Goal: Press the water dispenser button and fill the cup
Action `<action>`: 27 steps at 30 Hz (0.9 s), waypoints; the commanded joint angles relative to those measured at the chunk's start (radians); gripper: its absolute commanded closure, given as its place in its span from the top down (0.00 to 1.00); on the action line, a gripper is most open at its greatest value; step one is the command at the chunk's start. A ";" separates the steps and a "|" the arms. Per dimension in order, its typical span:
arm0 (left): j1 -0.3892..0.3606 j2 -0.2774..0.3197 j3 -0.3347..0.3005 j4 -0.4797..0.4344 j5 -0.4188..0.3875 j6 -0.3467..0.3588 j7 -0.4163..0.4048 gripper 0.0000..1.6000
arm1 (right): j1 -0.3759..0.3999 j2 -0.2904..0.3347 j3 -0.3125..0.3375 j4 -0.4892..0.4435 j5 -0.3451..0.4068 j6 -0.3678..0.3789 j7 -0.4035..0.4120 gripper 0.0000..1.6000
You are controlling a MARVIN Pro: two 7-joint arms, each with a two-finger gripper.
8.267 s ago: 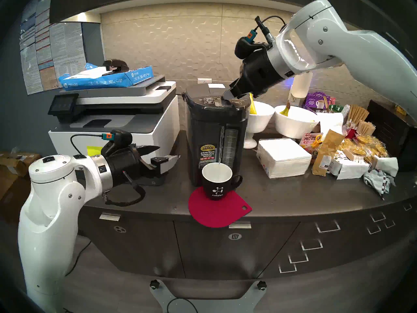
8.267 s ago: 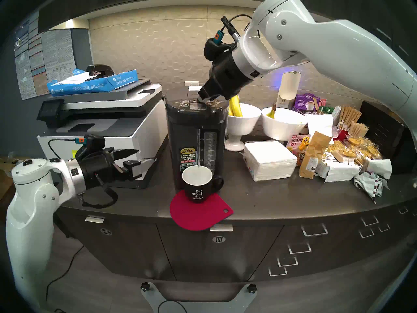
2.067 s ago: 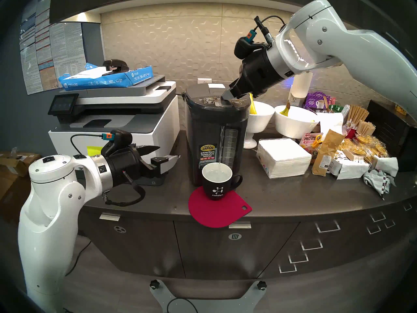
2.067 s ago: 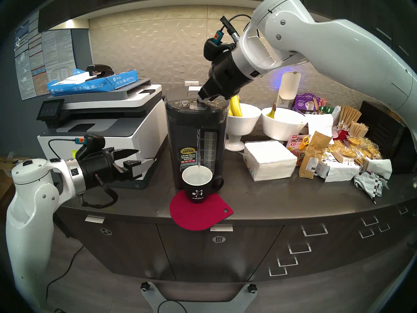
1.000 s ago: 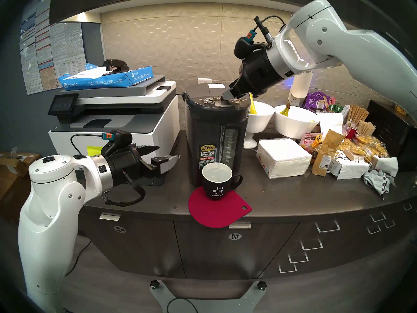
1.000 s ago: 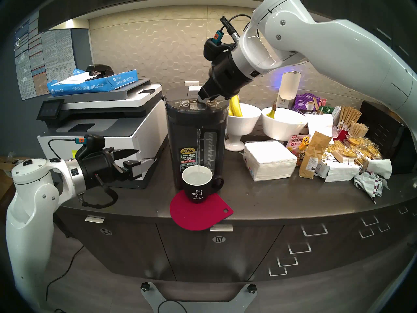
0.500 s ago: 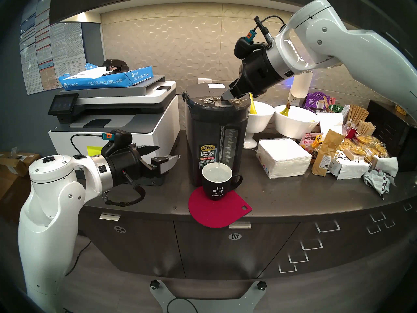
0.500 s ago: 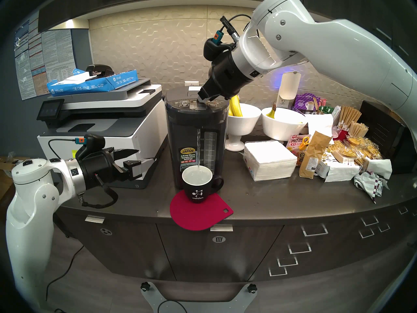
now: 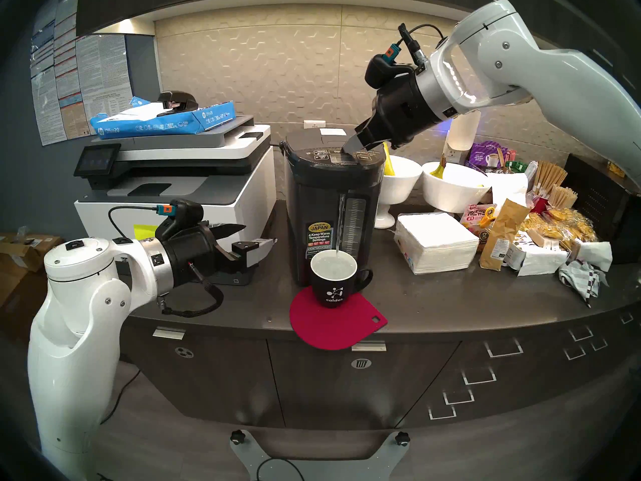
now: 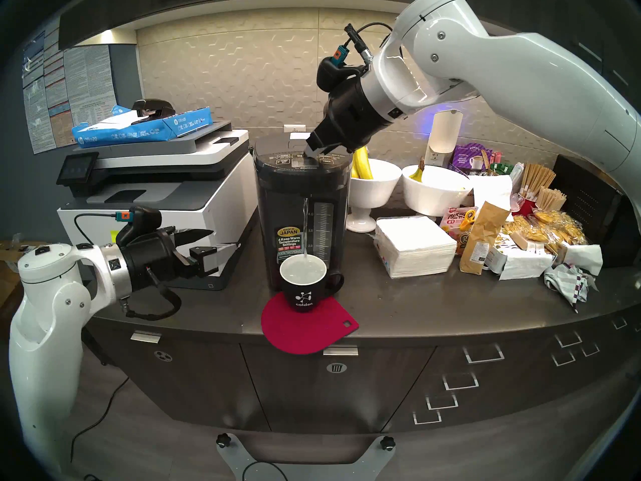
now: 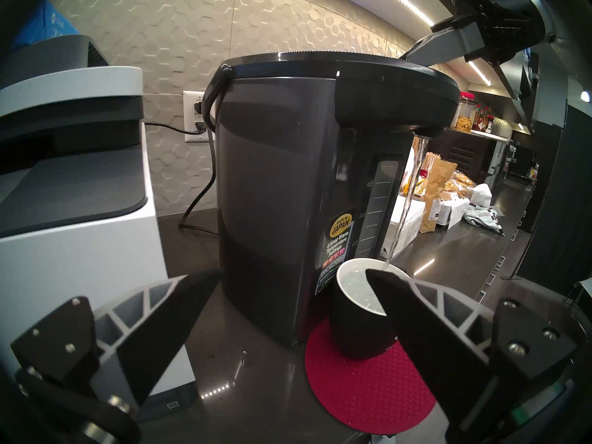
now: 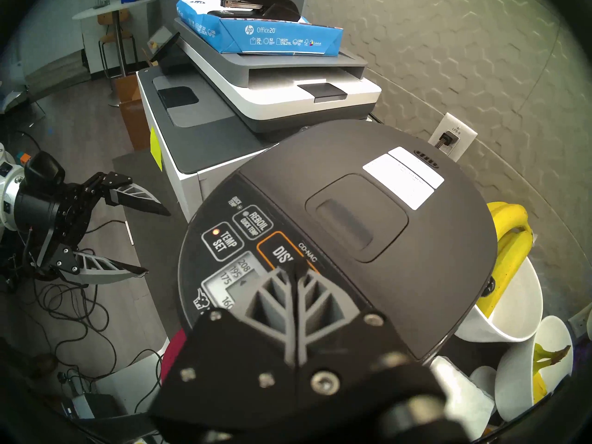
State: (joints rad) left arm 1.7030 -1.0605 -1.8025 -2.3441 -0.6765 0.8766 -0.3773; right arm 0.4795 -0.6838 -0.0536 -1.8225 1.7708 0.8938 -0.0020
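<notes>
Right hand [image 12: 293, 270] closed, tips on DISPENSE button [image 12: 280, 254] atop water dispenser [image 9: 333, 206]. Left hand [image 9: 255, 239] open, empty. Black ceramic mug [image 9: 333, 279] beyond it under the stream: nearly full, likely heavy, hot, spill-prone; best gripped by loop handle.

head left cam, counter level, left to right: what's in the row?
left gripper → printer → water dispenser → footed white bowl → napkin stack → brown paper bag → crumpled cloth
</notes>
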 commanded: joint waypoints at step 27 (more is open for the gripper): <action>-0.001 0.000 0.000 -0.011 0.000 0.000 -0.001 1.00 | 0.036 0.219 0.088 -0.092 0.007 -0.081 0.040 0.00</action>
State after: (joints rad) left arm 1.7030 -1.0605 -1.8025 -2.3440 -0.6765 0.8766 -0.3773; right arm 0.4990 -0.5354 0.0096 -1.8976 1.7992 0.8526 0.0415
